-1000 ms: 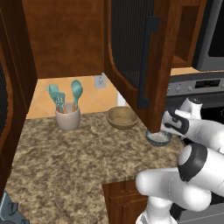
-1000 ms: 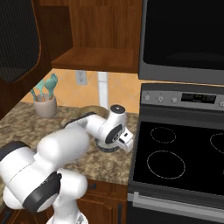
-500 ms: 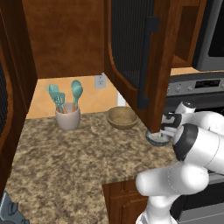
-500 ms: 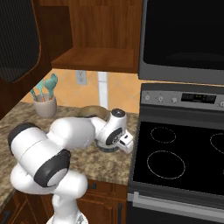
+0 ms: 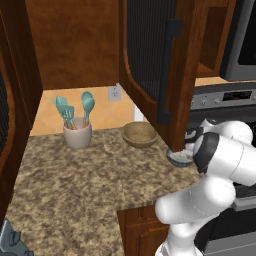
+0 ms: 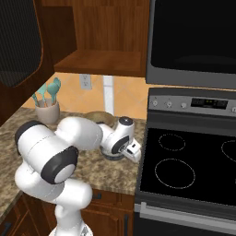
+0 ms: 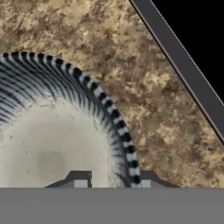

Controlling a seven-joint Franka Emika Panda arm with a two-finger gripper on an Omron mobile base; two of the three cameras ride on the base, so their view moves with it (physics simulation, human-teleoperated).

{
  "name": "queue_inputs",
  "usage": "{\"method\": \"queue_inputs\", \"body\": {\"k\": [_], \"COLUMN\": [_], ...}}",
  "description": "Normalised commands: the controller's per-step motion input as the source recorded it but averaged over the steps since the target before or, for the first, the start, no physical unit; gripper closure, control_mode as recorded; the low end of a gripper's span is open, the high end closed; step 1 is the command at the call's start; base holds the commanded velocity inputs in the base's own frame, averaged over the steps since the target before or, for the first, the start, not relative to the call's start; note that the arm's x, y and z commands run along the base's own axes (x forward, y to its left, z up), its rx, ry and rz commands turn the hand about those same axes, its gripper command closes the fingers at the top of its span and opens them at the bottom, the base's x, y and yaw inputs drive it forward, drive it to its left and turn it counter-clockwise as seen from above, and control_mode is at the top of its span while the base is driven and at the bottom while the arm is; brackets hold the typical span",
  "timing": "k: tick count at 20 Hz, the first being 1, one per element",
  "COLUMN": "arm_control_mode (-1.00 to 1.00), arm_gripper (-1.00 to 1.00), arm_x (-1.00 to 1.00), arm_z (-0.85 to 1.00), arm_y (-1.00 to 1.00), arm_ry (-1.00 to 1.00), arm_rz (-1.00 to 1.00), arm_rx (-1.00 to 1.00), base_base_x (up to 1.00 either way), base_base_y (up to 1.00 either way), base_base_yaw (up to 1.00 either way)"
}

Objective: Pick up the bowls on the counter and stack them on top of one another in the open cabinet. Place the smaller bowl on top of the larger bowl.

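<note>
The smaller bowl [image 5: 179,158] sits on the counter [image 5: 75,185] near its right end, grey outside and pale speckled inside [image 7: 52,148]. My gripper [image 7: 111,180] is down at it and open: one fingertip stands inside the bowl, the other outside, with the ribbed rim [image 7: 124,140] between them. The arm's bulk covers most of this bowl [image 6: 110,156] in the right base view. The larger bowl [image 5: 139,134], tan and empty, rests further back by the wall. Above hangs the open cabinet [image 5: 75,45] with its ribbed door [image 5: 150,60] swung out.
A beige utensil cup [image 5: 77,135] with teal spoons stands at the back left. The stove [image 6: 193,161] adjoins the counter's right end, its edge strip [image 7: 183,65] close to the small bowl. The cabinet door's lower corner [image 5: 172,145] hangs just over that bowl.
The arm's elbow has swung up and round while the hand stayed at the small bowl. Both bowls and the cup rest where they were.
</note>
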Motion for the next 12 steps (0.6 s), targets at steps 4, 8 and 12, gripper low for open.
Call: {"method": "queue_inputs", "body": {"k": [4, 8, 12], "arm_control_mode": [-1.00, -1.00, -1.00], "arm_gripper": [1.00, 1.00, 1.00], "arm_x": [-0.01, 0.00, 0.13], "arm_z": [0.24, 0.73, 0.75], "arm_y": [0.00, 0.00, 0.06], "arm_ry": [-0.10, -0.20, -0.08], "arm_rz": [0.00, -0.01, -0.05], "arm_rx": [0.01, 0.07, 0.05], "base_base_x": [0.00, 0.00, 0.00], "base_base_y": [0.00, 0.00, 0.00], "base_base_yaw": [0.00, 0.00, 0.00]}}
